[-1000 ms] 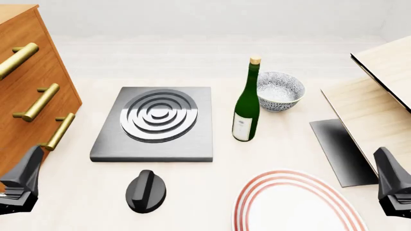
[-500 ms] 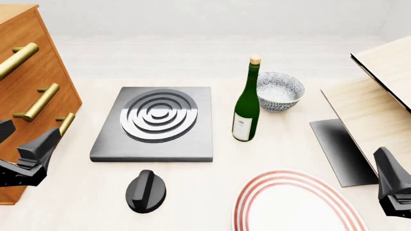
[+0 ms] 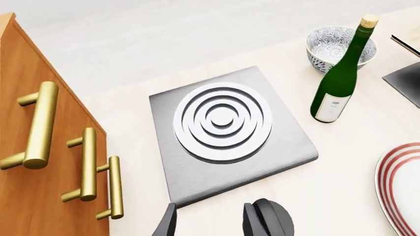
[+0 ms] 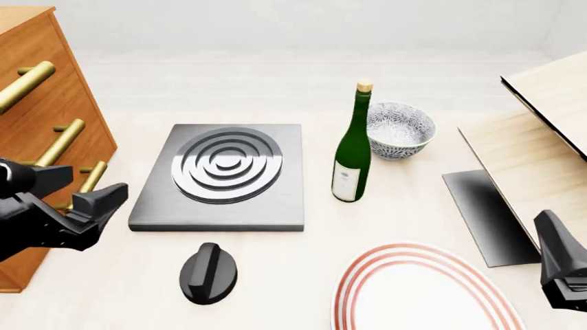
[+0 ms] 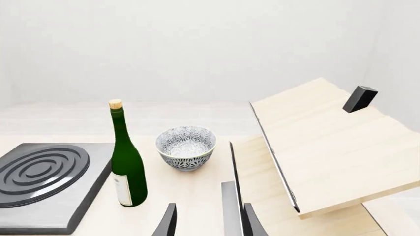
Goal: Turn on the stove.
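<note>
The stove (image 4: 220,175) is a dark-grey square slab with silver burner rings, lying left of the table's centre; it also fills the middle of the left wrist view (image 3: 226,132). Its black ridged knob (image 4: 208,273) sits apart on the table, nearer me than the slab. My left gripper (image 4: 99,205) hovers left of the slab's near corner, up and to the left of the knob. It is open and empty, and the knob (image 3: 272,220) shows beside one finger in the wrist view. My right gripper (image 4: 561,265) stays low at the far right, open with nothing held.
A wooden drawer cabinet (image 4: 46,124) with brass handles stands close on the left. A green bottle (image 4: 351,155) and a patterned bowl (image 4: 400,129) stand right of the stove. A red-ringed plate (image 4: 422,292), a dark flat panel (image 4: 484,213) and tilted wooden boards (image 4: 541,137) occupy the right.
My left gripper has risen and swung right, from the lower left corner towards the stove's near left corner. The right gripper, knob and stove have not moved.
</note>
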Action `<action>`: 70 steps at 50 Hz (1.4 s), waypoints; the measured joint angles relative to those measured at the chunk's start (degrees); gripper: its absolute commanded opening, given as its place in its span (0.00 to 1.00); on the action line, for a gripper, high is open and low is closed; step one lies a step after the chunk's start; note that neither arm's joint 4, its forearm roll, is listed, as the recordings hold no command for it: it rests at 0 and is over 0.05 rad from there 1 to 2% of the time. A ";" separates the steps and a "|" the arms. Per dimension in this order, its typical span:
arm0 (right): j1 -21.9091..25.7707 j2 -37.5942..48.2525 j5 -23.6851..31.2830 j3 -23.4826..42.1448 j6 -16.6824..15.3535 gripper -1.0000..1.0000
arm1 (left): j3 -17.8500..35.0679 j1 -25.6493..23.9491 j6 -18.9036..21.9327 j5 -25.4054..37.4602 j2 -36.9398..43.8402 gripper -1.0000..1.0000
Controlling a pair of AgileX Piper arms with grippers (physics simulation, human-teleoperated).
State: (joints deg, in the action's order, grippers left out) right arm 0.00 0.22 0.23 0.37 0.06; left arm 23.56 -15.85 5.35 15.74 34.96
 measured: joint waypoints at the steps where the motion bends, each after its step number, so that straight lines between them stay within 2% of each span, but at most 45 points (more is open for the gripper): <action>1: 0.00 -0.01 0.04 0.02 0.00 1.00 | 0.15 -0.23 -0.08 0.19 0.33 1.00; 29: 0.01 -0.16 0.69 0.53 0.00 1.00 | 1.14 -6.21 -4.62 1.65 6.01 1.00; 44: 0.00 -0.17 0.74 0.58 -0.01 1.00 | -0.79 -8.70 -7.11 -1.93 9.71 1.00; 70: 0.01 -0.17 0.75 0.59 -0.01 1.00 | -2.68 -9.26 -9.73 -9.41 16.25 1.00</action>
State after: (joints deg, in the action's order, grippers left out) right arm 0.01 0.04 0.98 0.96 0.05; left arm 20.88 -25.11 -4.38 6.32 51.21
